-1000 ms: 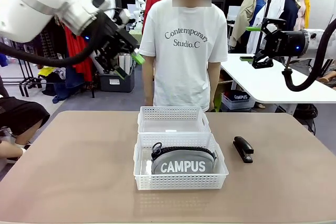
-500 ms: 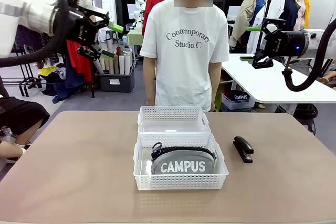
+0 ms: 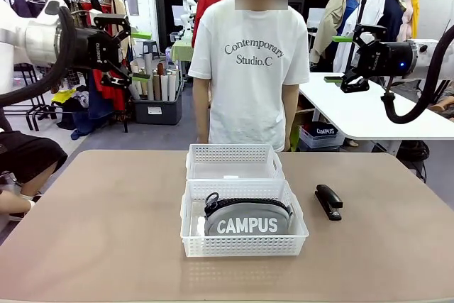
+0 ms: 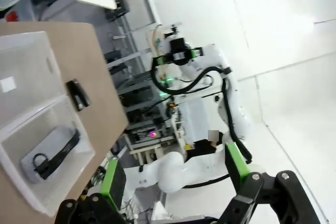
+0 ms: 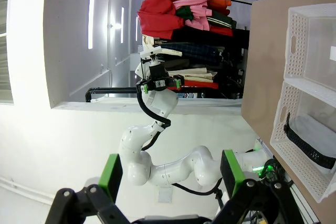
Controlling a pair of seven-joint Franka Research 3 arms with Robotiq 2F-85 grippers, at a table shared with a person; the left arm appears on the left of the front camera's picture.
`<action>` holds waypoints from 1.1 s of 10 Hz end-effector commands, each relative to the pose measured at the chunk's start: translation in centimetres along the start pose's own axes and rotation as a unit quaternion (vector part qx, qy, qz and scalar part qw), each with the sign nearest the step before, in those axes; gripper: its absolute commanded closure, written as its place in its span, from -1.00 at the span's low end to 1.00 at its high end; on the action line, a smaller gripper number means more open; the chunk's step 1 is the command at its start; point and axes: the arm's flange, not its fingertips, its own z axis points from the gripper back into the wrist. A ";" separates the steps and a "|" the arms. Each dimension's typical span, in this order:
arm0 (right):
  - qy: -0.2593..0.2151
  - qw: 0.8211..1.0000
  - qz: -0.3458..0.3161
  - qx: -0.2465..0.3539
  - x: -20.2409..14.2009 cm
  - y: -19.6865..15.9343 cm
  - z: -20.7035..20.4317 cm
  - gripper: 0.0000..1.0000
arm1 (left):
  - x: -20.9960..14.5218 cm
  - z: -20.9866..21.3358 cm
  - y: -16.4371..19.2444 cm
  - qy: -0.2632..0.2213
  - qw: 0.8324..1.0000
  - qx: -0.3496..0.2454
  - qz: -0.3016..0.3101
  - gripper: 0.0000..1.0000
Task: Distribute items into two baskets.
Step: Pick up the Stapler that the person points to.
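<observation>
Pouch (image 3: 248, 216) half hidden behind near basket (image 3: 245, 245) wall; left tool (image 3: 145, 55), right tool (image 3: 337, 59) both spread, empty.

White capitals "CAMPUS" are read on the front of the grey pouch (image 3: 247, 221), which lies in the near basket (image 3: 245, 248). "Contemporary Studio.C" is printed in dark lettering across the chest of the person's white T-shirt (image 3: 252, 97). "CAMPUS" is also read on a dark item (image 3: 325, 132) under the white side table (image 3: 355, 115), beyond the worktop's far right corner. The small label (image 3: 230, 176) on the base of the far basket (image 3: 234, 152) cannot be read.

Grey cloth pouch (image 3: 247, 221) in a white lattice plastic basket (image 3: 245, 246) (matt tabletop (image 3: 106, 232)).
</observation>
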 end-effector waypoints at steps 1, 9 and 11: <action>0.000 1.000 0.002 0.000 0.0 0.2 0.0 -1.00 | -0.2 -1.0 0.7 0.000 0.999 -0.035 -0.007 -1.00; 0.000 1.000 0.002 0.000 0.0 0.2 0.0 -1.00 | -0.2 -2.6 0.9 0.010 0.999 -0.045 -0.004 -1.00; 0.000 1.000 0.002 0.000 0.0 0.2 0.0 -1.00 | -0.2 -2.6 0.9 0.010 0.999 -0.045 -0.004 -1.00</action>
